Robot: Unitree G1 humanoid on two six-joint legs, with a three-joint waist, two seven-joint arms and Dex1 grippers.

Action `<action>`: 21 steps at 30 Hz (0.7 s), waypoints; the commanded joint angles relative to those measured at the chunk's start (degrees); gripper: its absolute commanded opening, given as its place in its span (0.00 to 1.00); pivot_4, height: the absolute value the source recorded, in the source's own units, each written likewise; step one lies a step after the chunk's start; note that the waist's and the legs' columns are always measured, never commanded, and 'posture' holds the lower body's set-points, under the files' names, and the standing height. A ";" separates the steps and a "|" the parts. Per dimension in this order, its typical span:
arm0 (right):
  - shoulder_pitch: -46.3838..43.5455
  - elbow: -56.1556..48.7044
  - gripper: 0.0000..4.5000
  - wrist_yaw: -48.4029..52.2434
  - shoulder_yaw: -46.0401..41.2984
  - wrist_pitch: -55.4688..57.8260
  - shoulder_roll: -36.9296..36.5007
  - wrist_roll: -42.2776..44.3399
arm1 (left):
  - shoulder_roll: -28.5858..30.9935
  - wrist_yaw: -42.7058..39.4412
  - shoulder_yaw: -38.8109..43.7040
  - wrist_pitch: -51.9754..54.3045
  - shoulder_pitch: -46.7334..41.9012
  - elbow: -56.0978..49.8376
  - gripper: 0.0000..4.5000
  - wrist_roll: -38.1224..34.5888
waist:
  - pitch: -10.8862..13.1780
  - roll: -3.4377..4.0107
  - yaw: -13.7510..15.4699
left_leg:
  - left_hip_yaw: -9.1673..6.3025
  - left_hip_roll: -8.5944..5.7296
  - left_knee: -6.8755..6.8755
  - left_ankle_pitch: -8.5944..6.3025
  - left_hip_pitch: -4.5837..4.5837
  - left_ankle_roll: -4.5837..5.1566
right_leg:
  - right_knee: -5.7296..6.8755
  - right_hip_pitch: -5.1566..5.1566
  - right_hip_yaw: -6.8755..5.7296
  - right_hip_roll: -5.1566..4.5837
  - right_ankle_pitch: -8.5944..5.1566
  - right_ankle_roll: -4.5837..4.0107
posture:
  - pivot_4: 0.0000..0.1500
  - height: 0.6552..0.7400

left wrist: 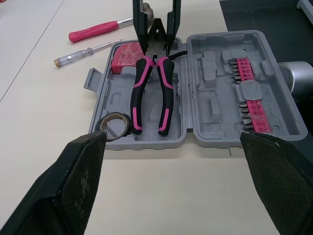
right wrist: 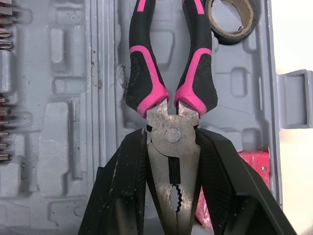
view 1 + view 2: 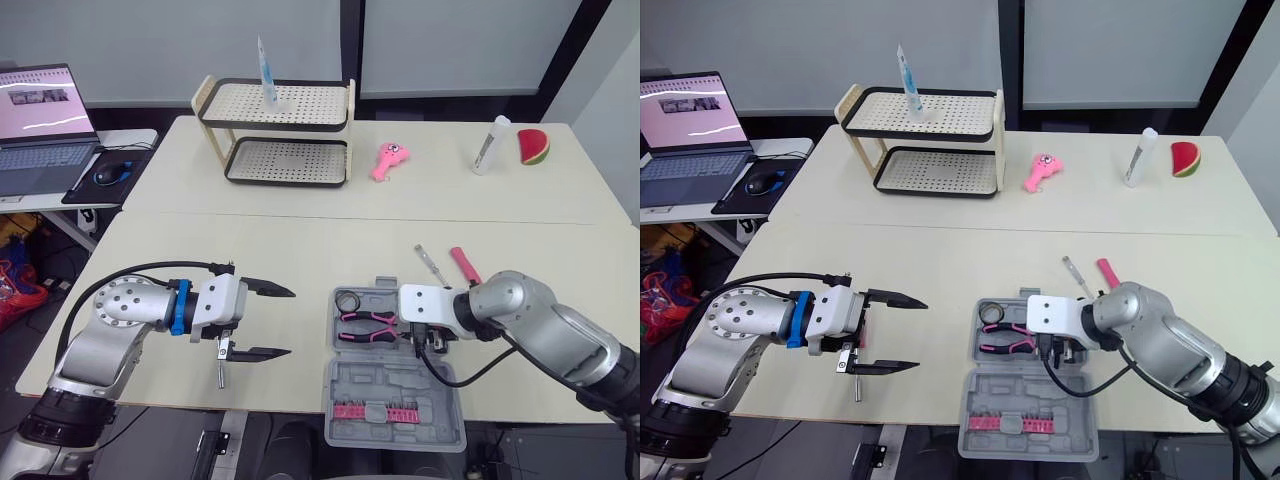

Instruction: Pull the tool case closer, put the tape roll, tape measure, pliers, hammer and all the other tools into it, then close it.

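The grey tool case (image 3: pixel 395 385) lies open near the table's front edge. In its far half lie the pink-and-black pliers (image 3: pixel 366 327), a tape roll (image 3: pixel 348 300) and a red tape measure (image 1: pixel 126 54). My right gripper (image 3: pixel 428 345) reaches over the case. In the right wrist view its fingers (image 2: pixel 124 166) press both sides of the pliers' head (image 2: pixel 171 142). To the left of the case my left gripper (image 3: pixel 270 320) hovers wide open and holds nothing. A red-handled hammer (image 3: pixel 464 265) and a clear-handled screwdriver (image 3: pixel 429 265) lie on the table behind the case.
A small silver tool (image 3: pixel 222 365) lies on the table under my left gripper. Bits in pink holders lie in the case's near half. At the back stand a two-tier rack (image 3: pixel 285 130), a pink toy (image 3: pixel 388 160), a white bottle (image 3: pixel 490 145) and a watermelon slice (image 3: pixel 533 147).
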 commanded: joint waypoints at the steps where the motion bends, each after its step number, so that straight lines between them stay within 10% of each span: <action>1: -0.85 -1.32 0.28 0.67 0.01 -0.93 0.23 -1.54 | 0.93 -0.13 0.70 0.02 -0.01 -1.44 1.00 -0.25 | 0.00 0.00 0.00 | 0.00 0.00 0.00 0.00 0.00 0.00 | 0.00 0.00 0.00 0.00 0.00 0.00 | 1.00 1.00; 21: 4.12 1.93 0.28 -1.03 1.98 -4.24 4.61 -6.47 | 0.77 0.64 0.58 0.10 0.78 -2.13 1.00 0.17 | -0.01 0.00 -0.05 | 0.01 0.03 0.00 0.00 0.01 -0.01 | 0.03 -0.02 0.01 0.04 0.00 0.00 | 1.00 1.00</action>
